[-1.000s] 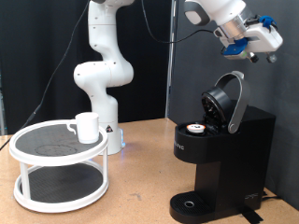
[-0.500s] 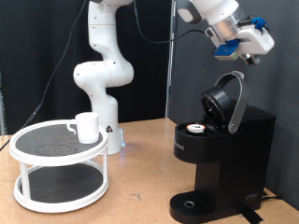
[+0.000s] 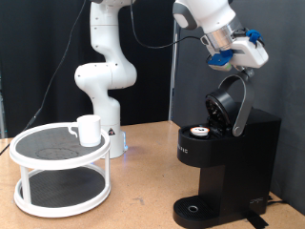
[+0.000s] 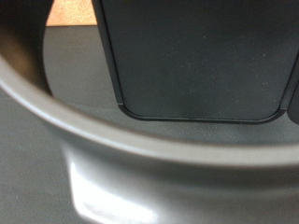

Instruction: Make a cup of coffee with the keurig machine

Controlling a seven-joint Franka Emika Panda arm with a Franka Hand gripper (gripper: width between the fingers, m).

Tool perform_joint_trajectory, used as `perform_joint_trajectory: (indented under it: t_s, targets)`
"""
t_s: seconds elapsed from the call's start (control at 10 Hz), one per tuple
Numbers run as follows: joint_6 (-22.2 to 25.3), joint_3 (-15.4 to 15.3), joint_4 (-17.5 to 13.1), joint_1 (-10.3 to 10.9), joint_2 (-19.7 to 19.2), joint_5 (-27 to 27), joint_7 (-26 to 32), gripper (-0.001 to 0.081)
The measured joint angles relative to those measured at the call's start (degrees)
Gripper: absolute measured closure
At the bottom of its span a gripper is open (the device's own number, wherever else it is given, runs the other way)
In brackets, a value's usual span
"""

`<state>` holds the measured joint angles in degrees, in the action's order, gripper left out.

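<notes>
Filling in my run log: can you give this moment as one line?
gripper: above raised lid, holds nothing visible | boxy black keurig machine: lid open, pod seated | small white ceramic cup: on white two-tier stand

Exterior view evenly lit and sharp; wrist view dim, blurred, with faint glare.

Counter point(image 3: 143, 181): brown wooden top. Directly on it:
- white two-tier round stand point(image 3: 59, 172), exterior view's left, dark mesh shelves
- white robot arm base point(image 3: 112, 134), behind the stand, toward the middle
- keurig machine point(image 3: 224, 162), exterior view's right, lid tipped up, round drip base on the counter near the bottom edge

The cup point(image 3: 89, 130) is on the stand's top shelf, not on the counter itself.
</notes>
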<state>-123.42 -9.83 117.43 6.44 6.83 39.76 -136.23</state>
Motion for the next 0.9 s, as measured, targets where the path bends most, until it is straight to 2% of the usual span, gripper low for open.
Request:
perform_joint_trajectory:
  t_s: [0.3, 0.6, 0.9]
  targets:
    - [1.99, 0.94, 0.14, -0.77, 0.81, -0.47, 0.94, 0.0806]
    - [4.61, 2.50, 0.23, -2.76, 2.04, -3.15, 0.94, 0.0806]
    - [4.73, 3.91, 0.59, -4.98, 2.16, -5.50, 0.41, 0.0806]
